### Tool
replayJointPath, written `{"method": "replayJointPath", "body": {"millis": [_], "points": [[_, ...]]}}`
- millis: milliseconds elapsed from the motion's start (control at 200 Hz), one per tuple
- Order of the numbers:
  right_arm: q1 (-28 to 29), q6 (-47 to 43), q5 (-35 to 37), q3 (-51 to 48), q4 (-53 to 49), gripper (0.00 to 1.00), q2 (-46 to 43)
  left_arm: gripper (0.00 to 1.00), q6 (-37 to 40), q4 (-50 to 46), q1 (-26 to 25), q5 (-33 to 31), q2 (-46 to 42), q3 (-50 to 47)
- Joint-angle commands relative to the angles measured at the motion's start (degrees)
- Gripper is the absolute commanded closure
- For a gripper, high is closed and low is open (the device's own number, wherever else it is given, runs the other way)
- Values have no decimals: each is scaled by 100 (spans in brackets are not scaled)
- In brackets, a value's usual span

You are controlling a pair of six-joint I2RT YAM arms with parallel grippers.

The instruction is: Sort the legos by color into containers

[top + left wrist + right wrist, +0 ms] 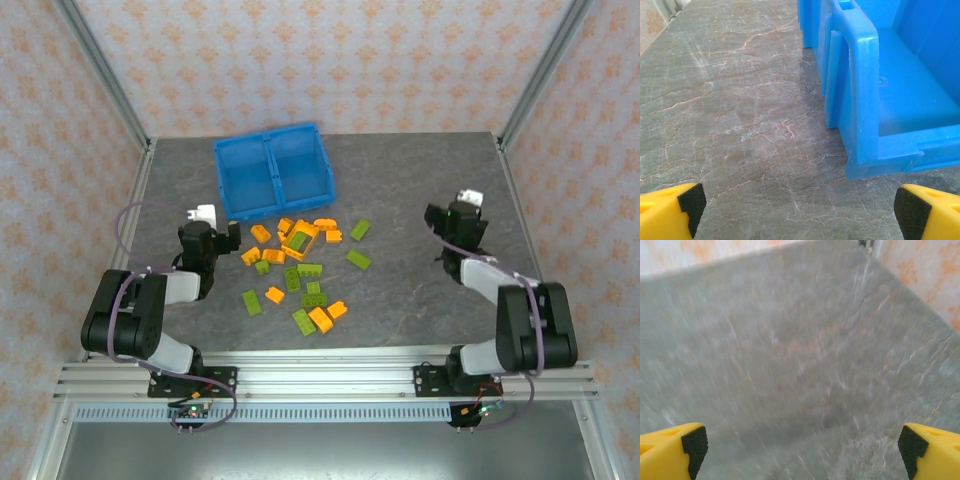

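The blue bin [272, 171] stands at the back of the table, its two containers side by side and bare inside. Several orange and olive-green legos [300, 272] lie scattered on the table in front of it, such as an orange one [320, 318] and a green one [359, 259]. My left gripper [222, 236] hovers left of the pile, near the bin's front left corner. In the left wrist view it [797, 207] is open over bare table, with the bin [865, 100] on the right. My right gripper [440, 218] is open, right of the pile, over bare table [800, 450].
The grey stone-look table [400, 170] is fenced by metal posts and patterned walls on three sides. Free surface lies left of the bin [730, 100] and across the back right. The right wrist view is blurred.
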Motion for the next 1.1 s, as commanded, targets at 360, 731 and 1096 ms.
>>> {"method": "replayJointPath", "body": {"millis": [360,731,1096], "points": [[1098,1374,-2330,3367,-5541,1,374,0,-561,-3783,-437,-67,-3314,1107],[2432,319,-2483,4250,-6238,1,2023,0,1328,-7527,-833,2577,-3353,3209],[2838,112,-2050,3604,-5938,4,2515,0,2456,-7126,-862,3336,-3332,2712]]}}
